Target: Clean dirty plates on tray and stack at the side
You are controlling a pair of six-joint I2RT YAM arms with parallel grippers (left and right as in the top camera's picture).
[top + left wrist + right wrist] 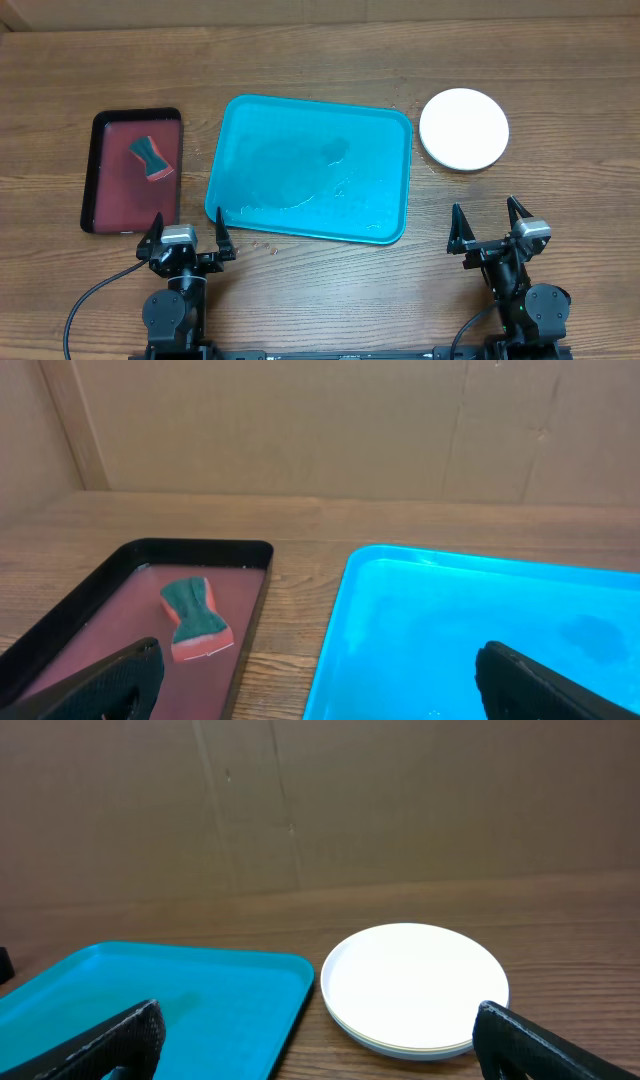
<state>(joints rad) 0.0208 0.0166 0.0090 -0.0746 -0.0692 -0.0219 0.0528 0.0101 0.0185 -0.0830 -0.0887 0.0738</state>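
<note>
1. The plates [464, 129] sat in one pile on the table [330, 50], just beside the right end of the tray [300, 130] and clear of its rim. That is the side spot the task asks for, so the stacking looked done.
2. A white plate was on top. In the right wrist view, thin rims showed under it, likely the other plates, though their colours could not be made out.
3. The tray held no plates, only faint wet streaks across its floor, which fits a wipe-down.
4. The small red tray [95, 170] on the left held the sponge [151, 157], lying flat and away from the clean things.
5. The left gripper [188, 225] hung near the front edge of the table with its jaws spread wide and nothing in them.
6. The right gripper [486, 215] stood the same way, wide apart and empty, in front of the pile and well apart from it.
</note>
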